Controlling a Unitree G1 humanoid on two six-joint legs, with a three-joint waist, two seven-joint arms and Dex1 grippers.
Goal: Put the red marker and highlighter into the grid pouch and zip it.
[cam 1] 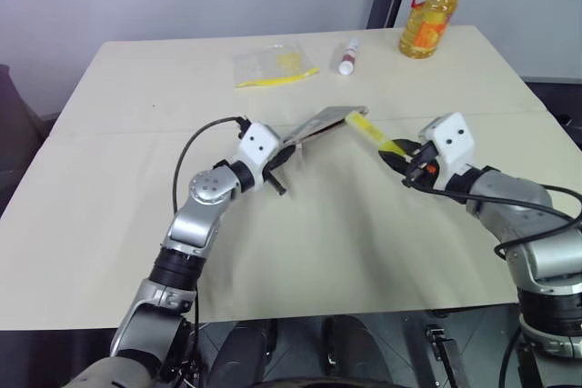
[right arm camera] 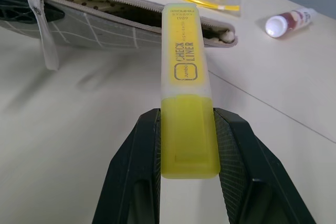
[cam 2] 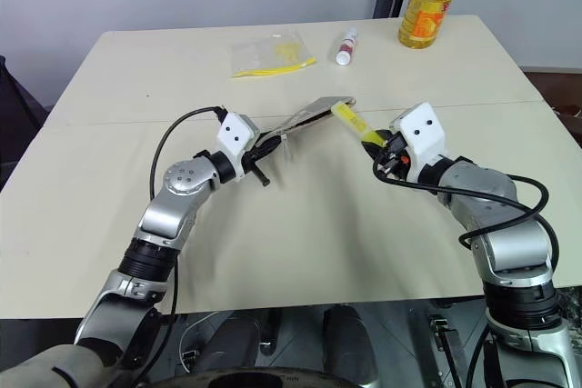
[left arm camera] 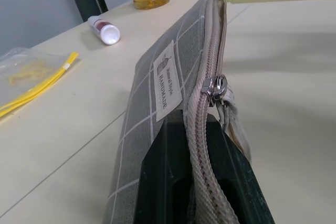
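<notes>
My left gripper (cam 1: pixel 286 147) is shut on one end of the grid pouch (cam 1: pixel 323 123), holding it tilted above the table. The left wrist view shows the grey pouch (left arm camera: pixel 157 82) with its white label and its zipper slider (left arm camera: pixel 218 86) partway along. Beyond the slider the mouth gapes, showing a dotted lining (right arm camera: pixel 105 8). Between the fingers of my right gripper (right arm camera: pixel 186 116), which is shut, sits the yellow highlighter (right arm camera: pixel 186 93). The highlighter's far end (cam 1: pixel 359 119) sits at the pouch's open far corner. The red marker is out of view.
At the back of the beige table (cam 1: pixel 318 252) lie a clear bag with a yellow item (cam 1: pixel 271 65) and a white tube with a red band (cam 1: pixel 348 56). A bottle of yellow oil (cam 1: pixel 435 6) stands at the far right corner.
</notes>
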